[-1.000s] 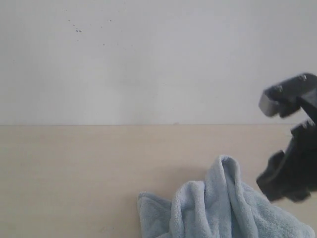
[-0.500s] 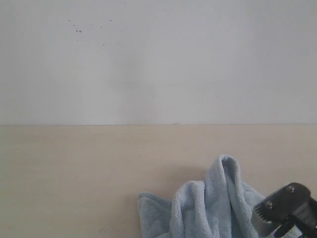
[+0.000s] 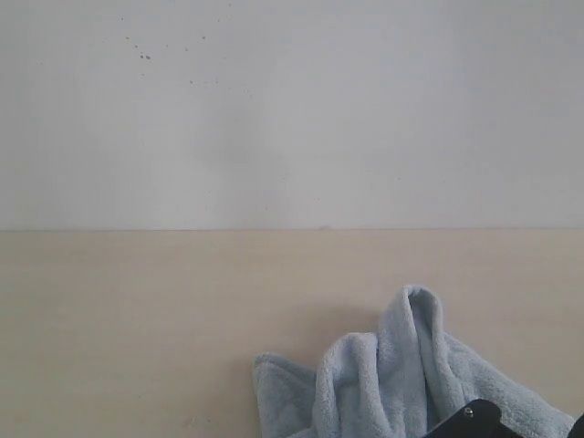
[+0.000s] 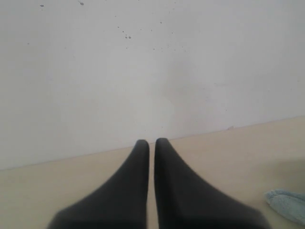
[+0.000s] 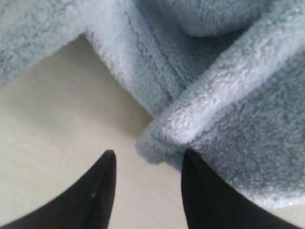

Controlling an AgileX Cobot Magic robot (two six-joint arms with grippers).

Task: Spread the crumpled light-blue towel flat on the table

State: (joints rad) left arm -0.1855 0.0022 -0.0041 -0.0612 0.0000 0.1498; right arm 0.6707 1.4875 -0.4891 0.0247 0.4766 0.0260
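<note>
Crumpled towel (image 3: pixel 392 374) on the counter (image 3: pixel 137 319), right hand (image 5: pixel 150 155) at its edge.
The right hand is held partly open with nothing gripped; a folded towel corner is seen just ahead of its fingertips, touching one. The left hand (image 4: pixel 151 141) is closed on nothing, well apart from the towel.

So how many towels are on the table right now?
1. The crumpled light-blue towel lies bunched on the table at the exterior view's lower right; its lower part runs off frame, so another could be hidden.
</note>
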